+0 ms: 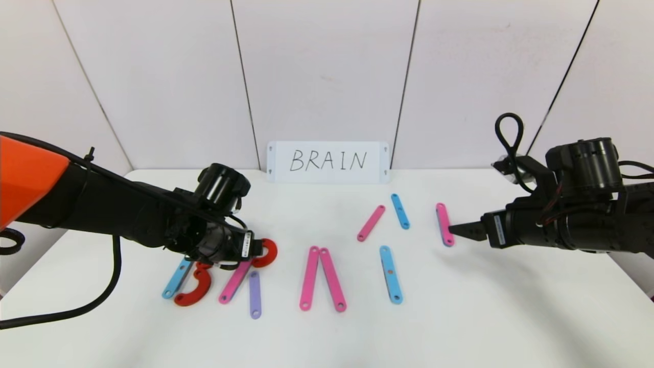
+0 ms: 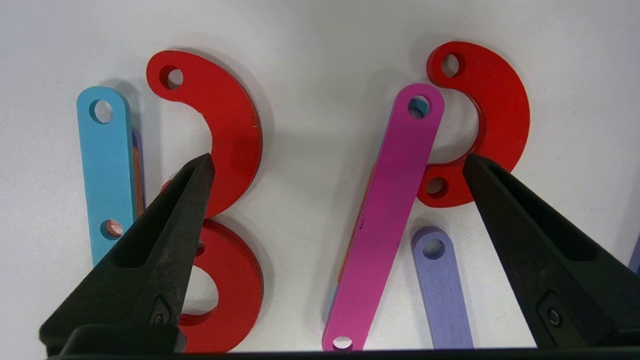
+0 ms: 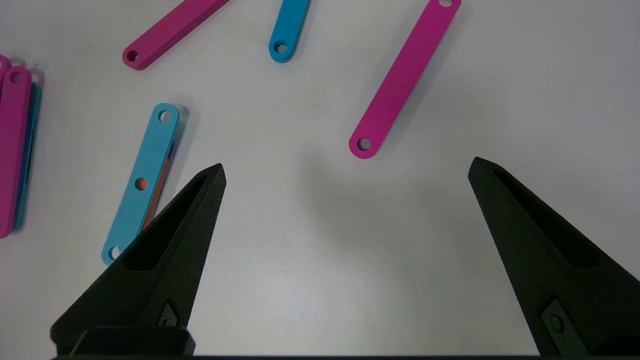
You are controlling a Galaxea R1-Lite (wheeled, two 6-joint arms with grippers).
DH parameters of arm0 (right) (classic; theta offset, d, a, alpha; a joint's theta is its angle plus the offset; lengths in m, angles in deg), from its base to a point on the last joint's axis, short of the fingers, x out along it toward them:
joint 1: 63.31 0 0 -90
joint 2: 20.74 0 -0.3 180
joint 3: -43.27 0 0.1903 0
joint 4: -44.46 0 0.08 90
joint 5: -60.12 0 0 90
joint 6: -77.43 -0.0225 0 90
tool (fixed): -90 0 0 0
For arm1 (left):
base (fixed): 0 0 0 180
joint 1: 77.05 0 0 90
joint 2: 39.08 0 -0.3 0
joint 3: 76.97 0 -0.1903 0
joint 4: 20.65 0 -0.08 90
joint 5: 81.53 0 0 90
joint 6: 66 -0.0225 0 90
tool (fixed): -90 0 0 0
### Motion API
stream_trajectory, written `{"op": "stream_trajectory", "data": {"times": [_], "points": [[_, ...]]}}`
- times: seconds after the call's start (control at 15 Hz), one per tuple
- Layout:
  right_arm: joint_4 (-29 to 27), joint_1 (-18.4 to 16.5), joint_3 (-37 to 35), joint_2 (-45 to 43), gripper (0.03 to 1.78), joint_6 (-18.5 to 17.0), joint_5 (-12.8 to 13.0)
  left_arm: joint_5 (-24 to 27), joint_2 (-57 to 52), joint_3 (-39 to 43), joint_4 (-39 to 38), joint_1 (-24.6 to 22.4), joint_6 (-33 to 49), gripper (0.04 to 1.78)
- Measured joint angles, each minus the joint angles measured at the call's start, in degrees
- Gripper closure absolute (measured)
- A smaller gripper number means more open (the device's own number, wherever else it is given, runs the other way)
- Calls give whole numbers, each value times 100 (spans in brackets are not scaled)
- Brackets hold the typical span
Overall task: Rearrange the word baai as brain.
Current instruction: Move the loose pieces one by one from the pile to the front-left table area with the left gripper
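Left gripper (image 2: 337,165) spread wide, empty — over the pink bar (image 2: 382,215) and red curve (image 2: 487,125) at table's left. Right gripper (image 3: 345,170) wide apart, empty, bare table (image 1: 485,317) below — pink strip (image 3: 402,77) just beyond.

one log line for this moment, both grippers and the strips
left gripper: open, over flat pink plastic strip beside red C-shaped curve | right gripper: open, holding nothing, near far-right pink strip | white BRAIN card: at back

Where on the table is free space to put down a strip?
Bare: the table in front of the right gripper, right of the blue bar. Crowded: under the left gripper, around the red curves and pink bar.
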Motion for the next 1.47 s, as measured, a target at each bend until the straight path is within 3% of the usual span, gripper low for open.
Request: {"op": "stream_trajectory", "data": {"times": [0.33,1.47], "points": [[0,-2,0,-11,11,0,0,-263,68,-24,0,-33,-90,8],[0,6,0,0,11,0,2,-286,132,-84,-9,-286,-210,8]]}}
